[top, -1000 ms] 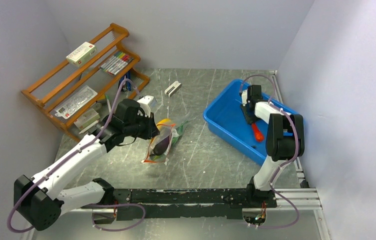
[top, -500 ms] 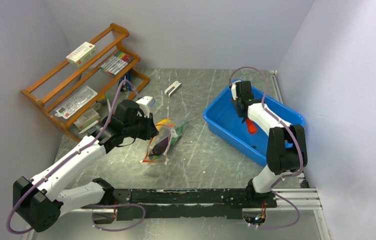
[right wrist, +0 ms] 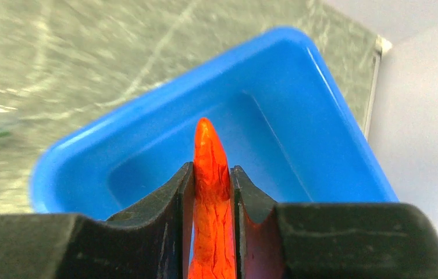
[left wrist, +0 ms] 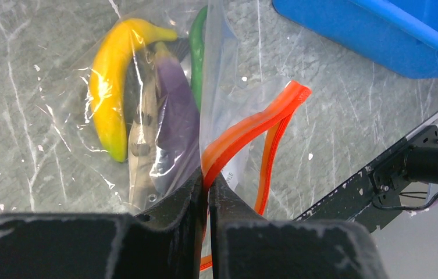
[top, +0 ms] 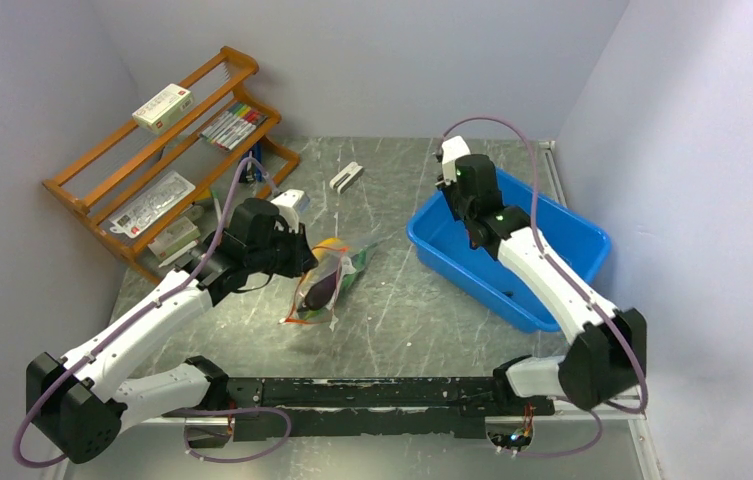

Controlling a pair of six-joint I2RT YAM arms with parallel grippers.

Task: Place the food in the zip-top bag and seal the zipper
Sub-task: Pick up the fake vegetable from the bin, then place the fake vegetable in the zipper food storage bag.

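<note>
The clear zip-top bag [top: 324,285] lies on the table left of centre. My left gripper [top: 300,256] is shut on its red-orange zipper strip [left wrist: 251,122] and holds the mouth up; the jaws [left wrist: 207,177] pinch the strip. Inside the bag are the yellow banana piece [left wrist: 111,87], the purple eggplant [left wrist: 175,116], the green pod [left wrist: 198,52] and the silver-grey fish [left wrist: 141,151]. My right gripper [right wrist: 212,174] is shut on the red-orange chili [right wrist: 210,157] and holds it above the blue bin [right wrist: 333,116]. In the top view the right gripper [top: 474,205] hides the chili.
The blue bin [top: 552,215] stands at the right, close to the right wall. A wooden rack [top: 167,150] with markers and boxes fills the far left. A small white block [top: 346,177] lies at the back centre. A black rail [top: 392,392] runs along the near edge.
My right arm has lifted the chili off the bin floor and swung left, towards the bin's far left rim. The left gripper and the bag have not moved.
</note>
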